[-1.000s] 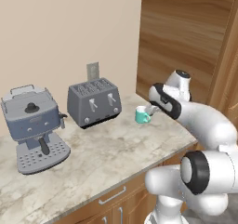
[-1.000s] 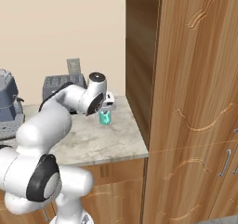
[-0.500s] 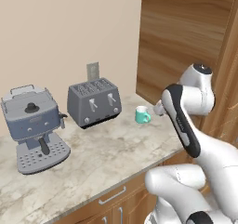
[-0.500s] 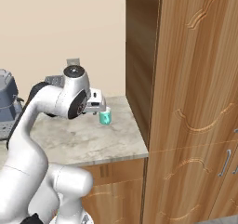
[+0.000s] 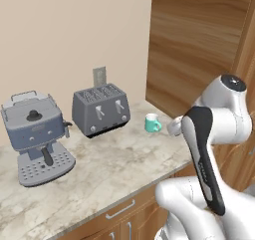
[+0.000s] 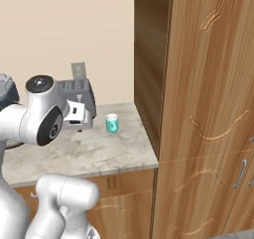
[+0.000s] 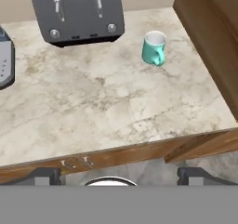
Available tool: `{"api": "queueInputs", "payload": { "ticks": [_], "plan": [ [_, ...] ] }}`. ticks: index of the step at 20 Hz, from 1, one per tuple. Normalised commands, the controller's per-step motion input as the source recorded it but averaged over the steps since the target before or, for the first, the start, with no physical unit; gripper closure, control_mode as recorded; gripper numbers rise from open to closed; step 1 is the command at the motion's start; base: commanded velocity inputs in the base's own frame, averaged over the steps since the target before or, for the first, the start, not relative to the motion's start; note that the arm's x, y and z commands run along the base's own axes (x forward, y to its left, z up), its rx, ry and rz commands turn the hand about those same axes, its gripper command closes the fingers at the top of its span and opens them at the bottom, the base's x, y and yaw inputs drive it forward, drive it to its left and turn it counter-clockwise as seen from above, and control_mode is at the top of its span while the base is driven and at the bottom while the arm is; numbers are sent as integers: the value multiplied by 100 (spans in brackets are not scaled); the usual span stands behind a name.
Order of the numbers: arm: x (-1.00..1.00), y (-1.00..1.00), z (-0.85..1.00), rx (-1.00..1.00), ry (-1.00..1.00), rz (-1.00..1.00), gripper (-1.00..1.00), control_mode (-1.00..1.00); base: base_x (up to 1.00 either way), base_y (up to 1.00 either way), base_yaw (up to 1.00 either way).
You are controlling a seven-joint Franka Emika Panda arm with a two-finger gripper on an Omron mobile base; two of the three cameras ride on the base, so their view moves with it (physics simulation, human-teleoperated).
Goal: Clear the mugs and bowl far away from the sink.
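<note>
Marble counter [image 7: 93, 107], teal mug [image 7: 154, 48] upright beside toaster [image 7: 76, 14], pincer [image 7: 118, 174] open

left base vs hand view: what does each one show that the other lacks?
Left base view alone: the whole espresso machine, the wall outlet behind the toaster, and the robot arm.
Hand view alone: the pincer fingertips spread wide apart at the bottom, holding nothing.
Both: the teal mug upright on the marble counter, the grey toaster and the wood cabinet side.
</note>
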Motion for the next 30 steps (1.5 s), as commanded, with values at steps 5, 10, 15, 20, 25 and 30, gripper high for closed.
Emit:
{"api": "queueInputs", "payload": {
  "ticks": [5,10,15,20,25,30],
  "plan": [
    [-64,11,66,-1,-2,0,-100,-100,0,0,0],
    [-65,0,78,0,-6,0,-100,-100,0,0,0],
    [-37,0,42,-1,-1,-4,-100,-100,0,0,0],
    [-27,5,13,0,0,-12,-100,-100,0,0,0],
    [-22,19,5,0,0,-4,-100,100,-24,34,0],
    [0,0,0,0,0,0,-100,100,-95,100,15]
  ]
}}
